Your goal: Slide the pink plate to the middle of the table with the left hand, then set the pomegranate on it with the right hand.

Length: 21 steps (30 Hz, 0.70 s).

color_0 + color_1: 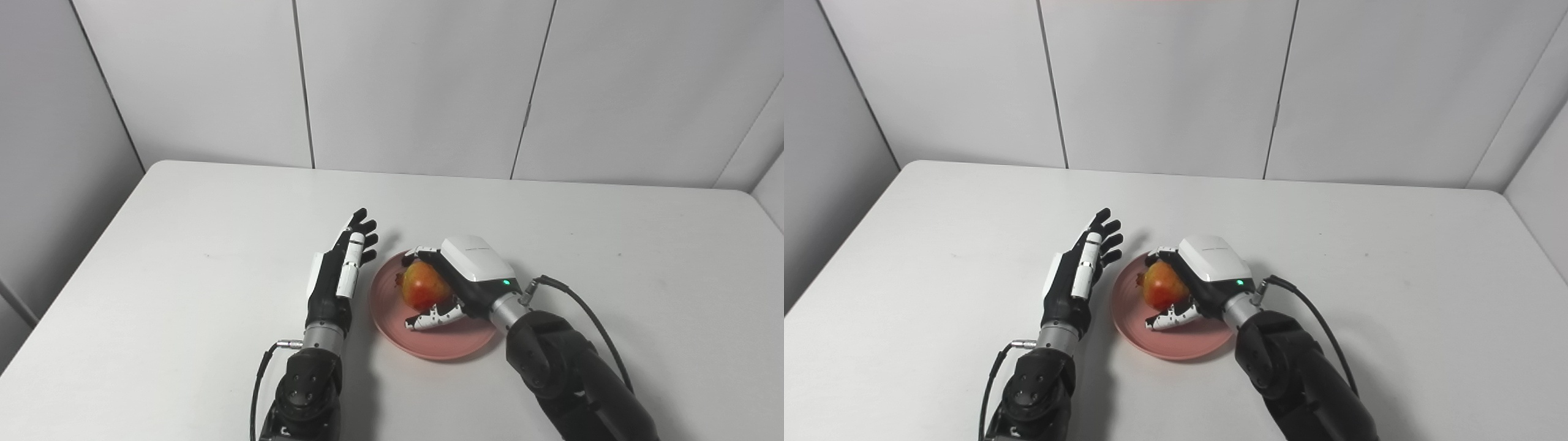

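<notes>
Two hands sit over a matte white table (184, 257). Faint grey print on the right hand's (456, 285) glossy white shell is too small to read. That hand wraps its fingers (432, 318) around the pomegranate (424, 286), a round red-yellow fruit in the pink plate (429, 343), a shallow smooth disc near the table's middle. The left hand (1075, 275) stands on edge just left of the plate, fingers straight and apart, holding nothing. Both views show nearly the same; the right eye view shows more of the right-hand wall.
</notes>
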{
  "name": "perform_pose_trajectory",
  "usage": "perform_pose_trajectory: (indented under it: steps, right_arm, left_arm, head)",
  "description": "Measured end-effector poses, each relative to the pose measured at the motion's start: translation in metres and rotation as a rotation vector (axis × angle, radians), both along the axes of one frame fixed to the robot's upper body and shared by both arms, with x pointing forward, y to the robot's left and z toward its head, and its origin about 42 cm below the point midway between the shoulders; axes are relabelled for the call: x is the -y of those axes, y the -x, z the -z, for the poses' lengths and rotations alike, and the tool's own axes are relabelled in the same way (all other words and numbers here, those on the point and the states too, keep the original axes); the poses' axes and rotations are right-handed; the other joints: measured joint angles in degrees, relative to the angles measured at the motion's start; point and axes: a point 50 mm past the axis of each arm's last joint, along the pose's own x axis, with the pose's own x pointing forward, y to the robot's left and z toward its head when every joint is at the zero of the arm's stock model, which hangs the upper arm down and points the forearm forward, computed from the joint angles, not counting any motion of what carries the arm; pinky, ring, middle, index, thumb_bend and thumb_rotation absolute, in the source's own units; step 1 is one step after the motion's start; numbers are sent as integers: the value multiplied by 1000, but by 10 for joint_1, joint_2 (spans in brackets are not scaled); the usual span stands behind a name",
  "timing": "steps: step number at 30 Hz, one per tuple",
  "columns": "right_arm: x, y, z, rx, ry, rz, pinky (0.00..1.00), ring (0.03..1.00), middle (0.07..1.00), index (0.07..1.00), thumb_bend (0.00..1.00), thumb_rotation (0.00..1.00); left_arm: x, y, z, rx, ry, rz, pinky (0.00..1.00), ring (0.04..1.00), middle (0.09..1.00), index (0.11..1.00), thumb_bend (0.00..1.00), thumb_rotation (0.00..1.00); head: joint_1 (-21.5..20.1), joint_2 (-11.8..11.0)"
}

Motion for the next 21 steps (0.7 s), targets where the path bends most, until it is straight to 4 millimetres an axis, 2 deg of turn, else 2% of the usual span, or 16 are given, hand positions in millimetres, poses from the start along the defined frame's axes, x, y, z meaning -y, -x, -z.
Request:
perform_pose_trajectory:
  steps: [5, 10, 15, 21]
  right_arm:
    - [0, 4, -1, 2, 14, -6, 537, 661, 747, 778, 773, 406]
    - [0, 5, -2, -1, 32, -9, 630, 736, 795, 818, 859, 451]
    - [1, 9, -5, -12, 35, -10, 676, 763, 809, 828, 883, 464]
    - [3, 13, -14, 12, 17, -9, 668, 761, 809, 830, 894, 478]
  left_arm:
    - [0, 0, 0, 0, 0, -1, 850, 877, 891, 893, 415, 1000]
    - [0, 0, 0, 0, 0, 0, 849, 876, 891, 892, 414, 1000]
    - [0, 0, 0, 0, 0, 0, 848, 875, 890, 891, 416, 1000]
    - [0, 0, 0, -1, 0, 1, 851, 875, 892, 892, 419, 1000]
  head:
    - [-2, 0]
    - [-3, -2]
    - [-4, -2]
    - [-7, -4]
